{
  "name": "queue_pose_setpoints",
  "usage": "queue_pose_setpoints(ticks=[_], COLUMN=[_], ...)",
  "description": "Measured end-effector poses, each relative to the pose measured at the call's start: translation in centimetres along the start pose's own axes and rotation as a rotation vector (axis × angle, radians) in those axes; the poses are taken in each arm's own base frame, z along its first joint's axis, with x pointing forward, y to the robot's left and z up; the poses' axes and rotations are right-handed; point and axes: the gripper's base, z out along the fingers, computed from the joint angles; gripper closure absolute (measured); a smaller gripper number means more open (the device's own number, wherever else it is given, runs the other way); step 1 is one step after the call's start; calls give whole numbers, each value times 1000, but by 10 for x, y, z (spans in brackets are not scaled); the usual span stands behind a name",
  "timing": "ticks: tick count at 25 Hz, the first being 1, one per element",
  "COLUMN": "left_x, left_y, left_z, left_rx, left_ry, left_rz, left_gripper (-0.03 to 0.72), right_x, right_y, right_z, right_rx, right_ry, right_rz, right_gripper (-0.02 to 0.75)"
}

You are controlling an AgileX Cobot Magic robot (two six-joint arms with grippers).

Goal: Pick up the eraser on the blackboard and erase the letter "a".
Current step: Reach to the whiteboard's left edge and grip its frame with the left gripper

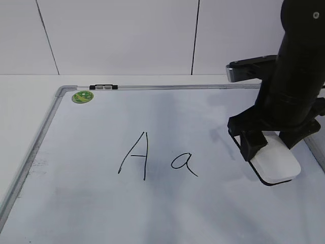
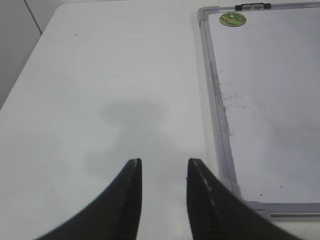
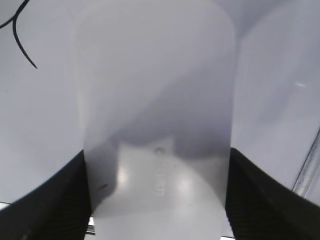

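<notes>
The right gripper [image 1: 274, 142] was clamped on the eraser [image 1: 277, 160], which sat on the blackboard [image 1: 76, 203] near its right edge, just right of the "a" [image 1: 184, 163]. The left gripper [image 2: 164, 172] hung over the table [image 2: 100, 75], fingers slightly apart, holding nothing.

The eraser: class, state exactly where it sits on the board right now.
In the exterior view the eraser lies at the blackboard's right side, between the right tool's fingers, right of the letter "a".
</notes>
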Motion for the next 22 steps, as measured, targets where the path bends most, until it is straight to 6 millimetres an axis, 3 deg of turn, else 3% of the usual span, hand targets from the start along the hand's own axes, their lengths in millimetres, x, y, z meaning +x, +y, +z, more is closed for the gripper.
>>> queue_pose_setpoints(ticks=[16, 22], left_x=[-1, -13], left_y=[-3, -6], left_z=[1, 25], left_rx=[31, 79], left_ry=[8, 187], left_rz=[-16, -40], left_gripper=[453, 453], right_x=[0, 0], right_y=[0, 0], right_z=[0, 0], right_rx=[0, 0], right_ry=[0, 0], right_rz=[-4, -4], right_gripper=[167, 167])
